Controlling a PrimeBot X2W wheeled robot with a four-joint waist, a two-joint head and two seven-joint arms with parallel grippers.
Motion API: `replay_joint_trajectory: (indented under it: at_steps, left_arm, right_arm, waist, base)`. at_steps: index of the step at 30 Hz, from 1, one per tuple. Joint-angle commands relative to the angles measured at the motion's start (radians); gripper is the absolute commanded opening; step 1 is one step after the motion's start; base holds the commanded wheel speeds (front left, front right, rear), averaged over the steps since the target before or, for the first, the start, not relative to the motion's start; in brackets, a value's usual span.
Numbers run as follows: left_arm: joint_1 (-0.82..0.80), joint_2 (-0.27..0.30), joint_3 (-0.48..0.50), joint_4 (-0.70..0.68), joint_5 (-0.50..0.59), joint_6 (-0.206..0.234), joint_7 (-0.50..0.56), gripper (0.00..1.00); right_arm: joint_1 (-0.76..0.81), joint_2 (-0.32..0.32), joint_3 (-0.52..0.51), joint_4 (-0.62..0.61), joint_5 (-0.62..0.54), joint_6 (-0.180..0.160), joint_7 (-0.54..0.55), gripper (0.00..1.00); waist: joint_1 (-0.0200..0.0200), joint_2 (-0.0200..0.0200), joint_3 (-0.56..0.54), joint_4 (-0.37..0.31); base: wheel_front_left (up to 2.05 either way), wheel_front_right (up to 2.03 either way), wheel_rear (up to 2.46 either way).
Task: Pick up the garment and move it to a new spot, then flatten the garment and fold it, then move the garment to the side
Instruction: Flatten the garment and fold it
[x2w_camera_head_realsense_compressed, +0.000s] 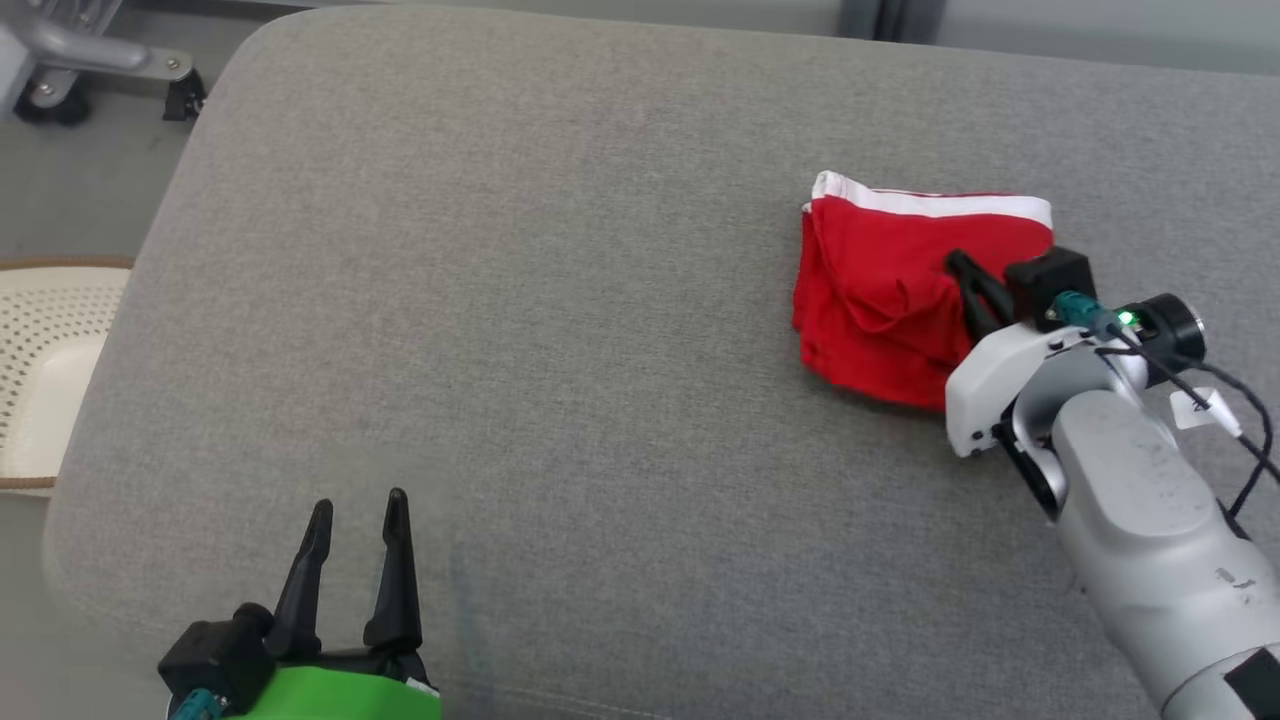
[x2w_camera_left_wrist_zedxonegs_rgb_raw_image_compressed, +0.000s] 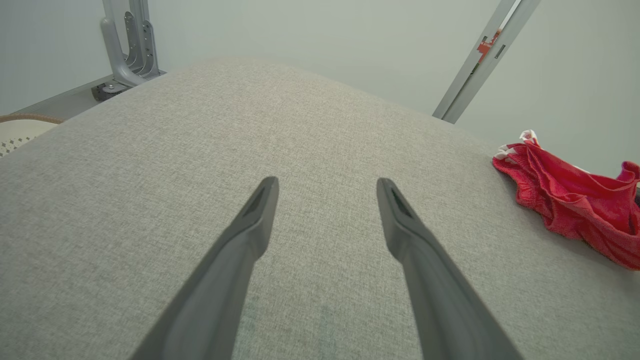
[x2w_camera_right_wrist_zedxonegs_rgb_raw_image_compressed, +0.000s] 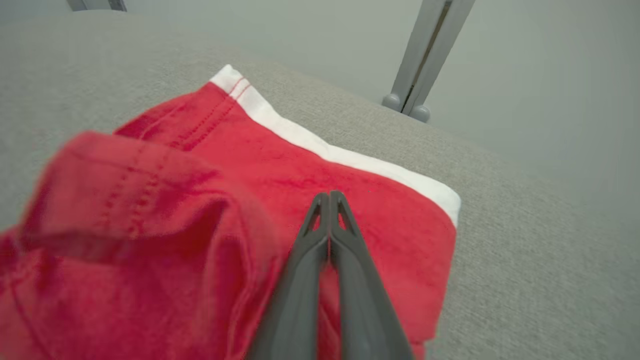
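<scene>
The garment (x2w_camera_head_realsense_compressed: 880, 280) is a red piece with a white band along its far edge, lying bunched on the right part of the grey cushion (x2w_camera_head_realsense_compressed: 550, 300). My right gripper (x2w_camera_head_realsense_compressed: 955, 262) reaches into it from the right. In the right wrist view its fingers are pressed together at the tips (x2w_camera_right_wrist_zedxonegs_rgb_raw_image_compressed: 329, 196), with red cloth (x2w_camera_right_wrist_zedxonegs_rgb_raw_image_compressed: 200, 200) showing between them lower down and a fold raised on the left. My left gripper (x2w_camera_head_realsense_compressed: 358, 505) hovers open near the front left edge, far from the cloth. The left wrist view shows its fingers spread (x2w_camera_left_wrist_zedxonegs_rgb_raw_image_compressed: 327, 187) over bare cushion, with the garment (x2w_camera_left_wrist_zedxonegs_rgb_raw_image_compressed: 575, 200) off at the right.
A white perforated basket (x2w_camera_head_realsense_compressed: 40, 360) sits on the floor left of the cushion. A metal frame on casters (x2w_camera_head_realsense_compressed: 60, 60) stands at the back left. A grey upright post (x2w_camera_right_wrist_zedxonegs_rgb_raw_image_compressed: 425, 50) rises behind the cushion's far edge. Grey fabric stretches wide between the two grippers.
</scene>
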Motion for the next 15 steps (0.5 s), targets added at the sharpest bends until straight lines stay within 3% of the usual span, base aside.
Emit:
replay_joint_trajectory:
  at_steps: [1,9,15]
  left_arm:
    - [0.014,0.002,0.007,0.001,-0.001,0.008,-0.003,1.00]
    - [0.034,0.002,0.027,-0.026,0.015,0.016,-0.003,1.00]
    - [0.048,0.002,0.037,-0.030,0.022,0.018,-0.003,1.00]
  right_arm:
    - [0.013,0.004,0.025,0.007,0.022,-0.002,-0.019,0.00]
    - [0.088,0.031,0.245,-0.035,0.159,-0.002,-0.050,0.00]
    - [0.115,0.058,0.337,-0.049,0.218,-0.002,-0.055,0.00]
  waist:
    - [0.0000,0.0000,0.001,0.025]
    - [0.0000,0.0000,-0.037,-0.007]
    - [0.0000,0.0000,-0.054,-0.037]
  base:
    - [0.00,0.00,0.00]
    - [0.00,0.00,0.00]
    - [0.00,0.00,0.00]
